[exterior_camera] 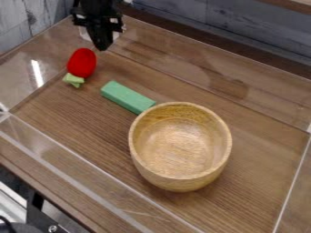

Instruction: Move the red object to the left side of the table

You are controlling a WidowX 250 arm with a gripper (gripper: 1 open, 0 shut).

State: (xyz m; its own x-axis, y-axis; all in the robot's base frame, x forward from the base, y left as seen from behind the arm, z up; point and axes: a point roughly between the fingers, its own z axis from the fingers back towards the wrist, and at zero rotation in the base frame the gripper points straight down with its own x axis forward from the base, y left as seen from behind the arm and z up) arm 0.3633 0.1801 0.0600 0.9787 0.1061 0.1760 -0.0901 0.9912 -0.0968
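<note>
Nearest is the wooden bowl [180, 146]; I take it as my landmark. The red object [82, 62] lies on the tabletop [243, 73], farther away than the bowl and to its left in the view, past the green block [126, 97]. It looks small and light, perhaps of felt or fabric, so I expect it to be rather soft and not very fragile. The round skin may slip or roll. I would hold it across the middle of its red body, not by the pale green bit [75, 80] at its near end. Farther from the bowl than the red object is the claw [104, 46], narrow, its fingers together, with nothing seen in it.

Left of the bowl, some dark thing [17, 224] is cut off by the corner, and I cannot name it. Far from the bowl, the fingertips are small and blurred, and the upper arm is cut off.
</note>
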